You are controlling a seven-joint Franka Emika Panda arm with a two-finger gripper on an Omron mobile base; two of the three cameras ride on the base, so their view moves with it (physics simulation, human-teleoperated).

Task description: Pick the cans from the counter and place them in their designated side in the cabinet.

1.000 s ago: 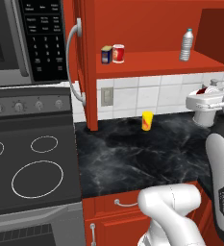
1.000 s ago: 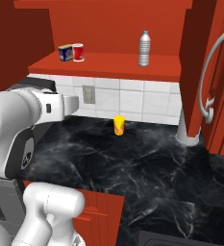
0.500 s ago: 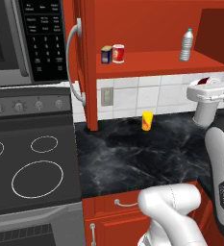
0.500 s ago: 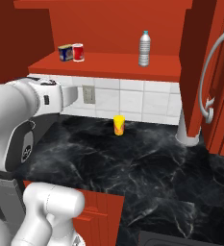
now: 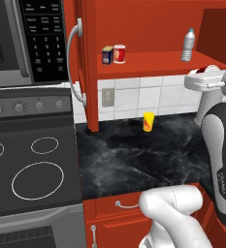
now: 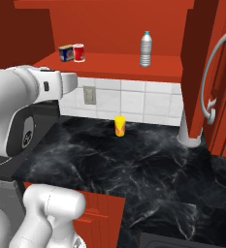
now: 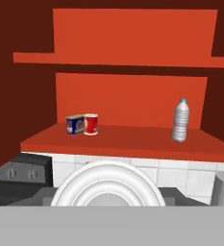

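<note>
Red cylindrical can with yellowish label [image 5: 119, 53] standing upright on red cabinet shelf [image 5: 148, 70], touching small blue-and-yellow box [image 5: 107, 55] — clear plastic bottle [image 5: 187, 45] sitting well apart at shelf's other end. Yellow-orange cup [image 5: 148, 121] resting on black marble tabletop [image 5: 134, 160] near tiled wall. Jaws staying closed, gripping a can.

Open cabinet [image 6: 134, 65] shelf lying free between red can [image 6: 78, 53] beside blue-and-yellow box [image 6: 65, 53] and water bottle [image 6: 145, 49], yellow cup [image 6: 120, 126] standing alone on counter [image 6: 148, 164].
</note>
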